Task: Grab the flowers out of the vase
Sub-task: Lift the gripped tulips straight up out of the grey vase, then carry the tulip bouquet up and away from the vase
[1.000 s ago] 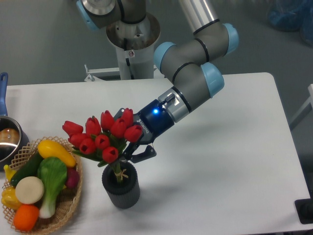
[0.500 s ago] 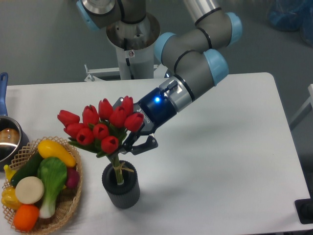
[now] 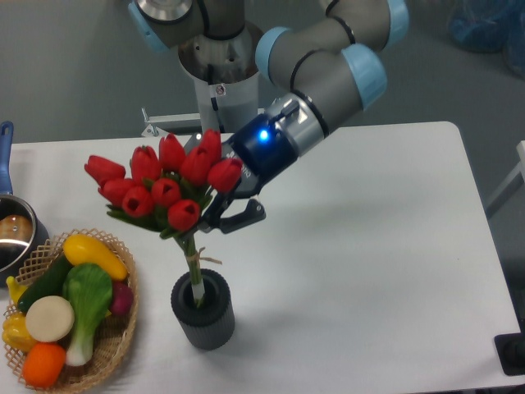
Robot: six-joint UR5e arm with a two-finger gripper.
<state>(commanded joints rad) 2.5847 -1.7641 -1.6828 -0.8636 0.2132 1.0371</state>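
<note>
We see the gripper (image 3: 215, 215) reaching in from the upper right, its dark fingers (image 3: 243, 217) drawn close together around the bunch of flowers (image 3: 164, 187) just below the heads, where the leaves gather into the stems; one finger shows plainly on the right of the bunch, while the other is hidden behind the buds and leaves, so we judge the grip as clamped on the bouquet rather than loose. The red tulip buds fan out to the left of the wrist, tilted a little toward the upper left, with the green leaves under them. The pale stems (image 3: 194, 272), tied with string, hang down from the grip and their lower ends are just inside the round mouth of the vase (image 3: 203, 312), so the bunch is mostly raised but not yet free of it. The dark ribbed vase stands upright on the white table (image 3: 369, 271), below and slightly left of the gripper. To the left we see a woven basket (image 3: 111, 355) of toy vegetables (image 3: 70, 304), near the vase but apart from it, and at the far left edge a steel pot (image 3: 12, 234) with a blue handle
</note>
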